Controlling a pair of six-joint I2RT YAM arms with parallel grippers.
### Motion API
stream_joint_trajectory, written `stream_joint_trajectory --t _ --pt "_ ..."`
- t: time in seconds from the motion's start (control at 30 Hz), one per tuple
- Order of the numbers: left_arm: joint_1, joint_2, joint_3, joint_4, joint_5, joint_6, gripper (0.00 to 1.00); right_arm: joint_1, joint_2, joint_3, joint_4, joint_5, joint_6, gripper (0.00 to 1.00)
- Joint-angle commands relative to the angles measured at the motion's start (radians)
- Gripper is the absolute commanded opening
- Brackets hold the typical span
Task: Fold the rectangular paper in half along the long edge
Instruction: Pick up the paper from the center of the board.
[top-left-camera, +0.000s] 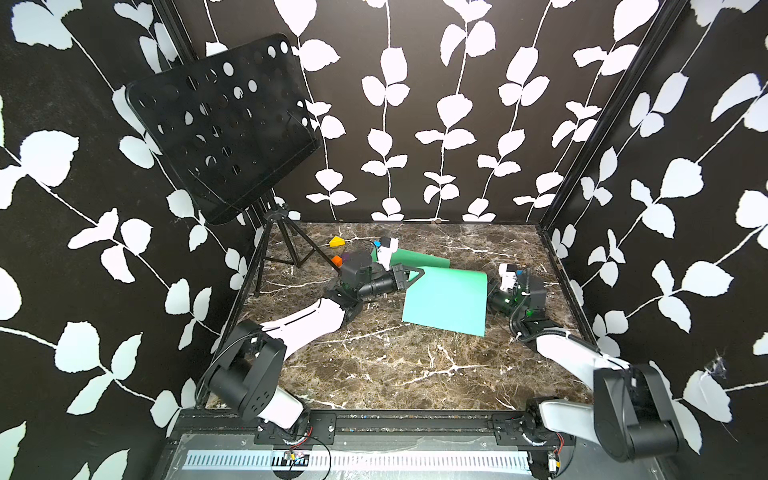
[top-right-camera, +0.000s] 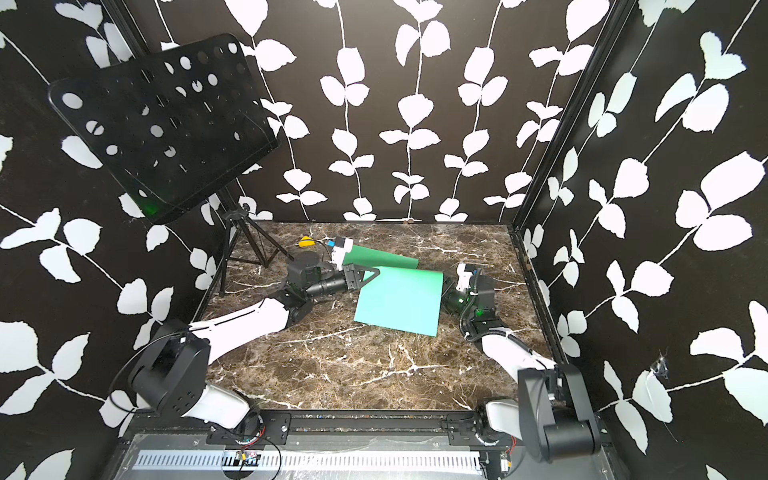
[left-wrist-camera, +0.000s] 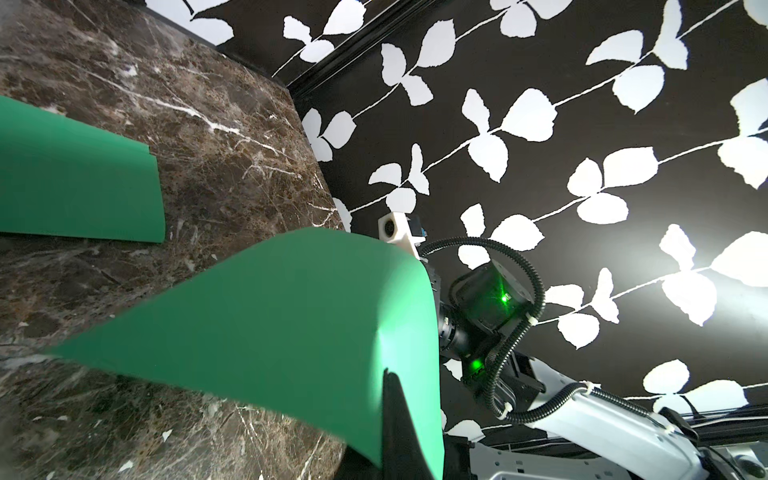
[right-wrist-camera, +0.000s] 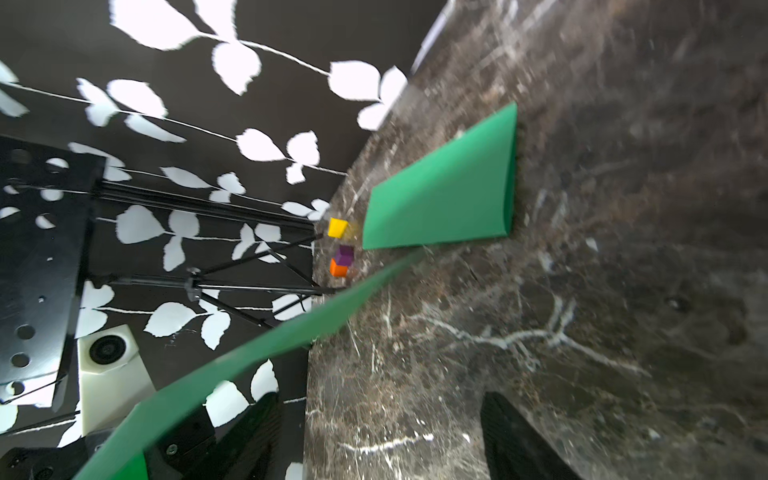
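A green rectangular paper (top-left-camera: 446, 299) lies on the brown marble-patterned worktop (top-left-camera: 374, 365), right of centre and nearer the far edge than the near one. It is not flat. In both top views its right side rolls downward in a soft curve beside the right arm, and the left wrist view shows the sheet arching clear of the worktop with no sharp crease. The left end effector (top-left-camera: 417, 275) is clenched on the paper at its far left corner, and one black finger (left-wrist-camera: 399, 419) shows against the green in the left wrist view. The right end effector (right-wrist-camera: 378, 403) is released, jaws wide apart, low beside the rolled side. The paper's raised edge runs just beside one finger, but whether it sits between the jaws cannot be told. A second green sheet (top-left-camera: 424, 259), seemingly doubled over, lies just beyond toward the far edge. A yellow block (top-left-camera: 336, 242), an orange block (top-left-camera: 336, 261) and a music stand (top-left-camera: 220, 124) sit toward the far left corner. The main risk appears to be a crooked fold: with only one corner pinched, the sheet could swing and its long edges land askew. The springy curve could pop open if the grip slips, or the paper could slide on the smooth worktop when pressed. Its far corner might also catch the second sheet.
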Motion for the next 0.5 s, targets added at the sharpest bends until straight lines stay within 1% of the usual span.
stream_joint_trajectory --t 0.0,0.17,0.27,0.33,0.47 --pt "0.005 0.019 -0.038 0.114 0.048 -0.05 0.0 -0.003 0.012 0.033 0.05 -0.036 0.066 0.74" --pt "0.005 0.013 -0.102 0.059 0.014 0.018 0.0 -0.004 -0.025 0.092 -0.048 -0.004 0.045 0.74" --pt "0.005 0.04 -0.128 0.07 0.012 0.033 0.0 -0.006 -0.049 0.103 -0.106 -0.001 0.029 0.74" --pt "0.005 0.066 -0.145 0.098 0.006 0.029 0.0 -0.004 -0.05 0.091 -0.12 -0.004 0.032 0.74" --pt "0.005 0.141 -0.186 0.221 0.012 -0.009 0.0 -0.004 -0.027 0.022 -0.138 -0.002 0.032 0.73"
